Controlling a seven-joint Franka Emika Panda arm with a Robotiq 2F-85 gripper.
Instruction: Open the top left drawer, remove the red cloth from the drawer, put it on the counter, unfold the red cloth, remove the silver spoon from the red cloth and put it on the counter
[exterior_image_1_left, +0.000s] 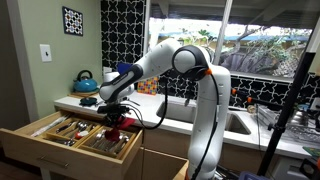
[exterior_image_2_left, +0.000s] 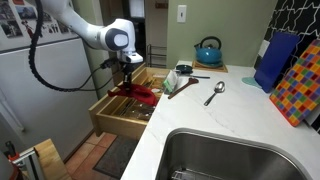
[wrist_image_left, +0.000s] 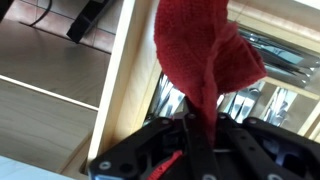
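Blue kettle, red cloth (multicoloured checked board).

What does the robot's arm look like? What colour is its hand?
The arm is white and chunky, made of rounded tube pieces with dark joints. A black cable loops off it. The gripper at the end is black.

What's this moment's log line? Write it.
drawer: open | gripper: shut on cloth | cloth: hanging over drawer, not yet on counter

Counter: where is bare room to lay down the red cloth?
Bare counter for the red cloth lies between the spoon and the sink, and between spoon and blue board. Crowded near the kettle, around the dark utensil.
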